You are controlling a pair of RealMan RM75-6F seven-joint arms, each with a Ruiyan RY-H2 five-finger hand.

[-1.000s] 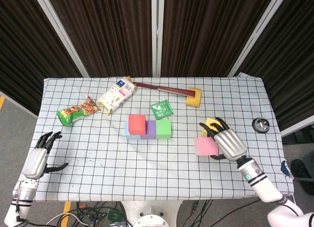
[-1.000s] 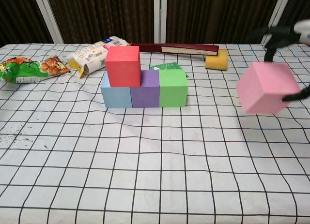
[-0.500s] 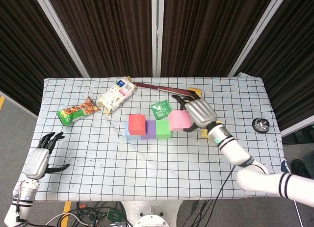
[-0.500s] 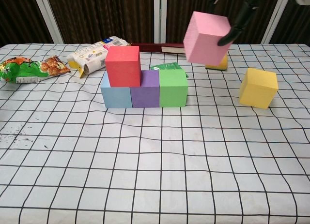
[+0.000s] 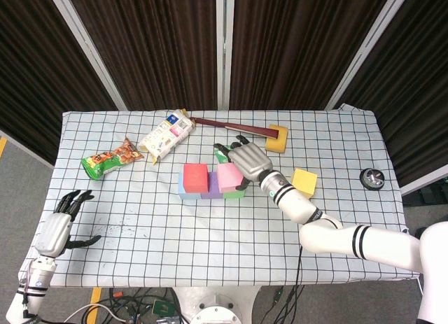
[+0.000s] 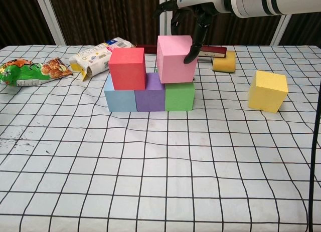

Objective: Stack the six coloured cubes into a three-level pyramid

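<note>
Fingers (image 6: 193, 54) of the right hand (image 5: 246, 158) curl down over the top and right face of the pink foam cube (image 6: 175, 58), gripping it as it sits tilted on the second level, across the purple cube (image 6: 154, 91) and green cube (image 6: 179, 95), just beside the red cube (image 6: 127, 68).

Risk, as I judge it: the pink cube looks skewed and slightly off-square, so letting go now could leave it tipped, or a sideways drag of the withdrawing fingers could shove it into the red cube and slide the whole base row, light-blue cube (image 6: 119, 99) included. A crooked second level would give the yellow foam cube (image 6: 268, 90), waiting toward the right edge of the table, a poor seat on top.

Across the table lies a white cloth with a black grid (image 5: 210, 226), rumpled in places. Behind it hang dark pleated curtains (image 5: 161, 44). Near the back edge lie a white snack packet (image 5: 166, 136), a green crisp bag (image 5: 110, 158), a dark red flat bar (image 5: 234, 127) and a yellow sponge (image 5: 278, 138). Off the front-left corner, the left hand (image 5: 57, 227) hangs with fingers apart, holding nothing.
</note>
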